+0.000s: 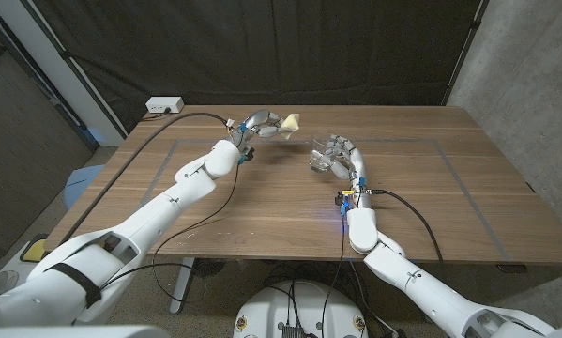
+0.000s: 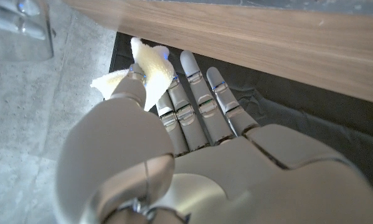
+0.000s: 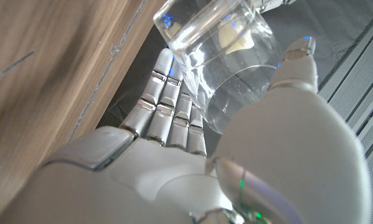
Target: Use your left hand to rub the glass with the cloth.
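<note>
Left hand [image 1: 254, 125] pinches cloth [image 1: 289, 123] above surface [image 1: 262, 202]; right hand [image 1: 338, 155] grips glass [image 1: 321, 161], apart from cloth.

The table [image 1: 262, 202] is brown wood with a smooth, matt top and fine lines of grain. The glass [image 3: 217, 68] is clear and shiny, so light glints on its smooth side. The cloth [image 2: 150, 68] is soft, pale yellow and a bit fuzzy. The left hand [image 2: 192, 155] looks like smooth grey plastic with a dull shine, and the fingers [image 2: 198, 93] have shiny silver bits. The right hand [image 3: 236, 162] looks the same, smooth and pale.
</note>
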### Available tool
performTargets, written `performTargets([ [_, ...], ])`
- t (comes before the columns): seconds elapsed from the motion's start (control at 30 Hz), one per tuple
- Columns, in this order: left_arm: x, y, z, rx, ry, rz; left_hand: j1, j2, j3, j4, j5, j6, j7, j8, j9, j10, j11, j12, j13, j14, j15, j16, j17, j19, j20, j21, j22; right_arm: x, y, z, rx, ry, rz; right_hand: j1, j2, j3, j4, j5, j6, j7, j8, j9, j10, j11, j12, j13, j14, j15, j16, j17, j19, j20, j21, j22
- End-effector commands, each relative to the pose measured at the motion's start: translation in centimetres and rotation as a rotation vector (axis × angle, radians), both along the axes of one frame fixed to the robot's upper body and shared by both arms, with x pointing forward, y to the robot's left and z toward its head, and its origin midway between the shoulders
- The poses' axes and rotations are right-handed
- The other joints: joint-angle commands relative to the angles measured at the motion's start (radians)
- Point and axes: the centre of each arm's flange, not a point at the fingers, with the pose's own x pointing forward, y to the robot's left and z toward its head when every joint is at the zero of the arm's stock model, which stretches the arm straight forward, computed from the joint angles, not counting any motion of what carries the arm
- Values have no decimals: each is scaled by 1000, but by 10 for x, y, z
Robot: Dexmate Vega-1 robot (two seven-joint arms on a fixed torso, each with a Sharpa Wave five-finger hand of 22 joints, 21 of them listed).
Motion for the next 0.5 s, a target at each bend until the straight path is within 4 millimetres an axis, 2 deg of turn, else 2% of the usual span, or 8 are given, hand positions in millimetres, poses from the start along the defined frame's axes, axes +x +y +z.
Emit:
performTargets([
  [0.03,7,-6,-8,-139,196,-192,38,33,6,1,-4,93,37,1,2,4,6,4,6,7,-99,10,8,-2,10,3,4,7,0,0,106,14,21,213,218,19,9,0,179,-175,3,6,118,-111,7,3,106,-256,5,8,-6,-100,8,2],
  [0.3,15,-17,-9,-120,306,-305,45,35,9,1,-5,92,42,-2,3,6,16,4,12,2,-88,17,21,-6,19,8,6,9,3,0,147,14,21,215,218,20,8,-1,179,-175,1,7,118,-111,4,4,106,-256,3,12,-8,-101,15,0],
  [0.43,20,-23,-8,-103,372,-387,52,35,11,-2,-4,96,53,-2,4,13,25,6,16,6,-79,25,29,-8,24,12,7,9,4,-1,161,11,15,216,219,20,8,-2,178,-174,0,7,118,-113,3,4,106,-256,3,13,-9,-102,17,-1],
  [0.5,22,-28,-5,-56,396,-431,56,35,12,-4,-4,97,56,-2,4,12,28,6,18,4,-77,28,34,-10,26,13,7,9,4,-1,165,14,9,216,220,21,8,-2,178,-175,0,7,117,-113,2,4,106,-256,2,14,-10,-103,18,-1],
])
